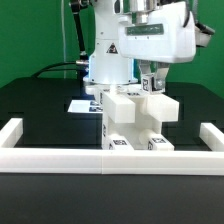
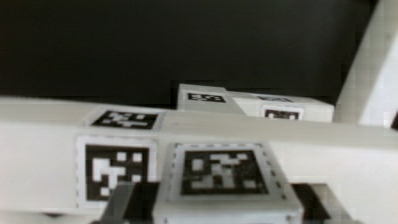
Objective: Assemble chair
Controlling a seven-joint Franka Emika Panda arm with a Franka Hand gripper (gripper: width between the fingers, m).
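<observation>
Chair [image 1: 135, 122], part-built, lies on its back on bench [image 1: 35, 110] w/ base butted against white border frame [image 1: 60, 160], prob. so it cannot slide under load. Gripper [image 1: 150, 88] from above pinches tagged upper piece [image 2: 214, 172], jaws closed onto it.

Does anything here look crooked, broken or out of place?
Nothing stands out. The chair pieces lie back-down and square by the white border frame, the gripper closed on one of them; no damage shows.
</observation>
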